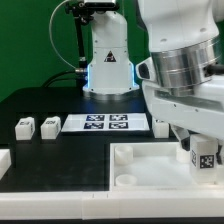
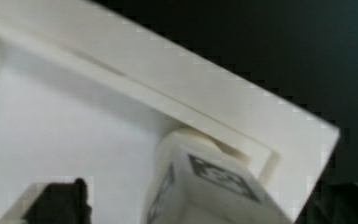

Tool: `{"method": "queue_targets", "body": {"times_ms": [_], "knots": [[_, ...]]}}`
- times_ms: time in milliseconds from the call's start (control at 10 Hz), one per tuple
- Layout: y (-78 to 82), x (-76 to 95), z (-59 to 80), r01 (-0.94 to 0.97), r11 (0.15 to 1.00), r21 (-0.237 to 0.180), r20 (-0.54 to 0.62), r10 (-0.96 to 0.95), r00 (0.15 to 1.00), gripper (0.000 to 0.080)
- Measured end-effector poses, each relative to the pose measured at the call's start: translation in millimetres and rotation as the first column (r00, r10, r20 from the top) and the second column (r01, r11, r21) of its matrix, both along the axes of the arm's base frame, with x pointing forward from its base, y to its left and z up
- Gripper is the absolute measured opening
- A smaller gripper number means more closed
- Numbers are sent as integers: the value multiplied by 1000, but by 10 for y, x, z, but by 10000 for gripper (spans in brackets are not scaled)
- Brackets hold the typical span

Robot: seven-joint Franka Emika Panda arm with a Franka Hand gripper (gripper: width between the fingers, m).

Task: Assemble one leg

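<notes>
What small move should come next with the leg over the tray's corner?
Probably turn the open gripper and grip the leg again. The leg stands upright at the tray's corner, and the wrist view shows its end at the round socket, though whether it is seated is unclear.

Leg [image 1: 205, 156] upright at tray [image 1: 150, 168] corner, 3 legs [image 1: 36, 126] beside marker board [image 1: 106, 123].

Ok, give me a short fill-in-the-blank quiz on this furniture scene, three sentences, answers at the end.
1. In the exterior view, the number of loose legs lying left of the marker board is ____.
2. The leg under the gripper stands at a corner of the large white ____.
3. The markers on the legs and the board are printed in black and ____.

Missing words: two; tray; white
</notes>
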State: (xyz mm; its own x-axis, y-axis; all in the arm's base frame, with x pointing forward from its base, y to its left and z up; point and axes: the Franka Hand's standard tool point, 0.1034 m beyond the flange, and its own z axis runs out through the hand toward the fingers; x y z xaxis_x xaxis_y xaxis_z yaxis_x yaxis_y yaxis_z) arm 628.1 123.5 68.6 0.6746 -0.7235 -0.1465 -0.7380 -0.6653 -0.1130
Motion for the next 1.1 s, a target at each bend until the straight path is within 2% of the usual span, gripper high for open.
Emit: {"method": "queue_targets", "body": {"times_ms": [200,300,500,600,700,800,1000,1100], "knots": [[-25,13,-23,-169,986,-1,40,169,985,648],[-23,13,-23,-302,953,-7,64,302,951,649],[-24,52,-1,-579,809,-96,92,587,805,649],[-65,84,13,-749,648,-137,102,762,640,649],[-126,92,-10,-813,562,-150,108,827,551,649],[-127,91,-11,-801,580,-147,108,814,570,649],[-118,89,-11,-773,618,-142,107,786,609,403],[-102,87,-11,-689,714,-127,104,700,706,403]]}}
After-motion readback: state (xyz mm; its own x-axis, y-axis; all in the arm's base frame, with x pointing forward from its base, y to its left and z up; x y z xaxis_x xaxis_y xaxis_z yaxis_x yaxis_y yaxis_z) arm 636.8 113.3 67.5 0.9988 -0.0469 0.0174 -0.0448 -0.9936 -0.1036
